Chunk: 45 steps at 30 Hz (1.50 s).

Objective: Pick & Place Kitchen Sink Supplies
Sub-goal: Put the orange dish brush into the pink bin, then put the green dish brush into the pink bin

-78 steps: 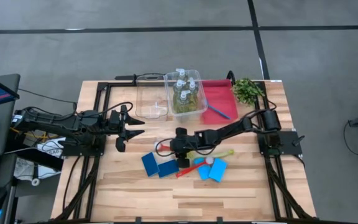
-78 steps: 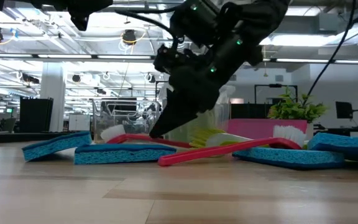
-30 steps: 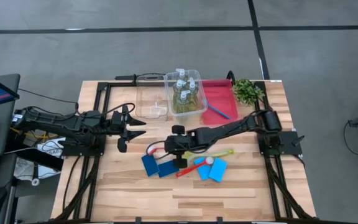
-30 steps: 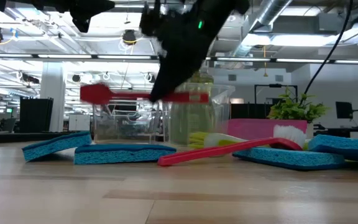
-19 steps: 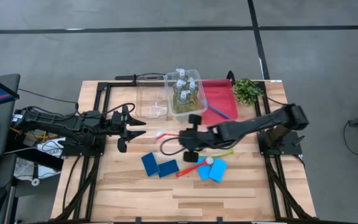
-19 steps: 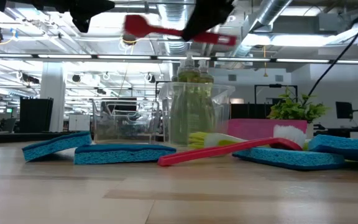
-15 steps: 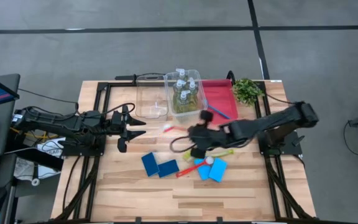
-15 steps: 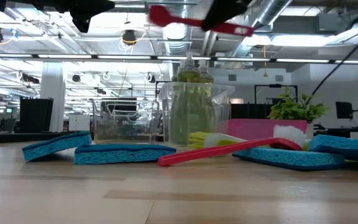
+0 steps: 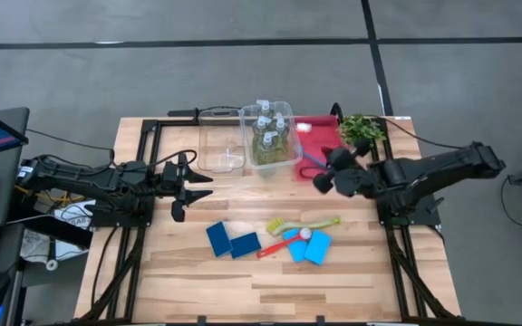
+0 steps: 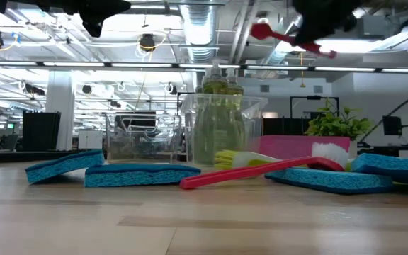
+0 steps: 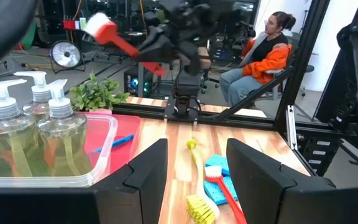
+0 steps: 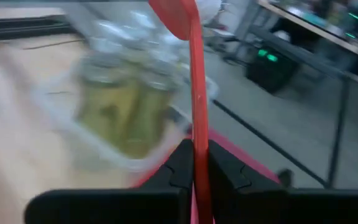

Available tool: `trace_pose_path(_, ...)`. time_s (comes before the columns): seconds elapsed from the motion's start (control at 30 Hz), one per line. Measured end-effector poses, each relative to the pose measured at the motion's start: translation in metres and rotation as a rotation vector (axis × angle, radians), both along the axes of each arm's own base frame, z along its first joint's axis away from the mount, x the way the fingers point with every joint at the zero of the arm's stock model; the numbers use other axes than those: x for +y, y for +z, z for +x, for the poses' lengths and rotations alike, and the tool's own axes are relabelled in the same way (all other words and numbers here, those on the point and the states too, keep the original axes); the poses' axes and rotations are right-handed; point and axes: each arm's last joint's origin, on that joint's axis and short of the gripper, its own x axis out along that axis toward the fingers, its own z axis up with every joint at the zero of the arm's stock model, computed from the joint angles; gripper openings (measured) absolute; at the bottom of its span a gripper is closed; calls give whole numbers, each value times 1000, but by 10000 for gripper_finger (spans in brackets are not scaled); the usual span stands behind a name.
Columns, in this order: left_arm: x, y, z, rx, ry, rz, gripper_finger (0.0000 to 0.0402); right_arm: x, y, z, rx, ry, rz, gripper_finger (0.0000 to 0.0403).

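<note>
My right gripper [image 9: 326, 172] hangs over the near edge of the red tray [image 9: 320, 136], shut on a red long-handled brush [image 11: 120, 42] whose white bristle head [image 11: 98, 27] points toward the bin of bottles. Another red brush [image 9: 275, 246] and a yellow brush [image 9: 304, 223] lie flat on the table among several blue sponges [image 9: 217, 237]. A teal brush [image 9: 321, 164] lies in the tray. A clear bin [image 9: 284, 156] holds clear bottles [image 9: 268, 138] of yellow-green liquid, standing upright. My left gripper [image 9: 191, 186] waits open at the table's left. My right gripper pinches the red brush's slim handle [image 12: 197, 127] between its two fingers, well back from the head. The handle runs out forward past the fingertips, along the fingers, with the head [image 12: 176, 15] at the far end. The brush is lifted clear, high above the table.
An empty clear bin [image 9: 220, 143] stands left of the bottle bin. A small leafy plant [image 9: 361, 131] sits at the far right corner. Black frame rails run along both table sides. A person in an orange jacket [image 11: 269, 53] sits beyond the table.
My right gripper has carried the red brush up from above the table's middle and toward the right and far edges, ending over the red tray. It has rolled on the way, so the brush head has swung from pointing left toward the bottle bin.
</note>
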Motion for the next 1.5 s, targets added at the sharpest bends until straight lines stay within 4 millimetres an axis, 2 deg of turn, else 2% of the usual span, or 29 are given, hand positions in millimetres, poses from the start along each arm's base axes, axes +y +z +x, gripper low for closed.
trace_pose_path(0.13, 0, 0, 0, -3, 1, 0, 167, -18, -16, -9, -4, -135, -12, 35)
trace_pose_path(0.4, 0, 0, 0, -3, 0, 3, 167, -58, -47, -9, -9, -386, 11, 11)
trace_pose_path(0.67, 0, 0, 0, -3, 0, 3, 167, -81, -64, 8, -16, -370, 75, 63)
trace_pose_path(1.0, 0, 0, 0, -3, 0, 3, 167, -92, -80, 17, 61, -424, 71, 71)
trace_pose_path(1.5, 0, 0, 0, -3, 0, 3, 167, -91, -79, 19, 45, -418, 70, 71)
